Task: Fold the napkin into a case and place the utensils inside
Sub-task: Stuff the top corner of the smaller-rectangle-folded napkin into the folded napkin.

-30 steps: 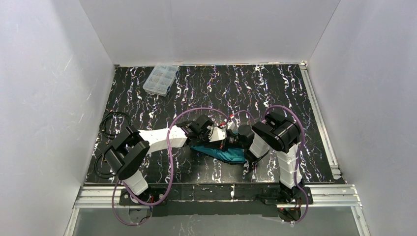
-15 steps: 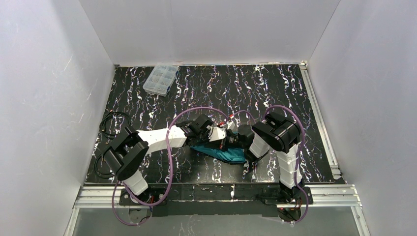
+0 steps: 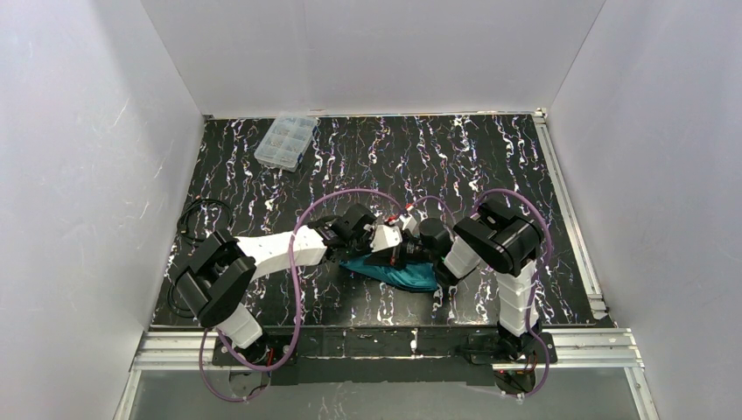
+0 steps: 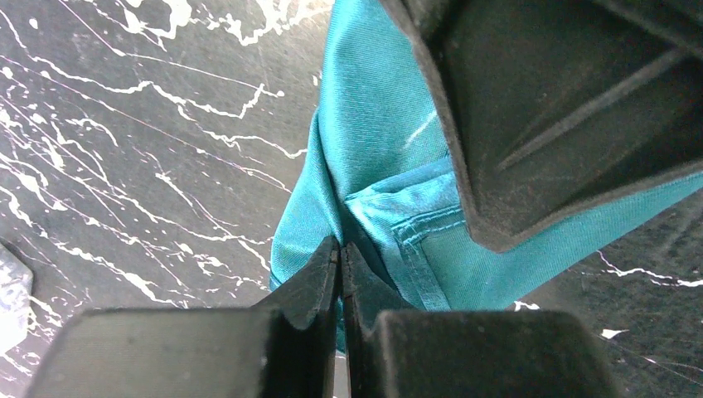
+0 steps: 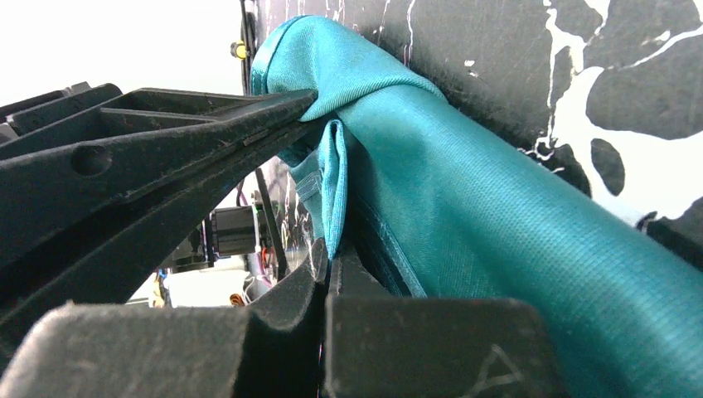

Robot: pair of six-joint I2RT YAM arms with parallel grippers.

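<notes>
Teal napkin [image 3: 395, 275] sits bunched, part-folded, near the front of the worktop [image 3: 490, 166]. Left jaws and right jaws fully closed, each pinching a cloth fold. Move both together, cloth taut, lay hem flat before release.

From above I get only the lower strip of the teal-green cloth napkin [image 3: 404, 276]; the wrists cover the rest. On my left wrist feed the right claw [image 5: 330, 253] blocks the upper right, and the cloth runs off the right edge. The clear plastic compartment box [image 3: 286, 140], upper left: contents too small to read. The right wrist feed's upper left is blown white.
</notes>
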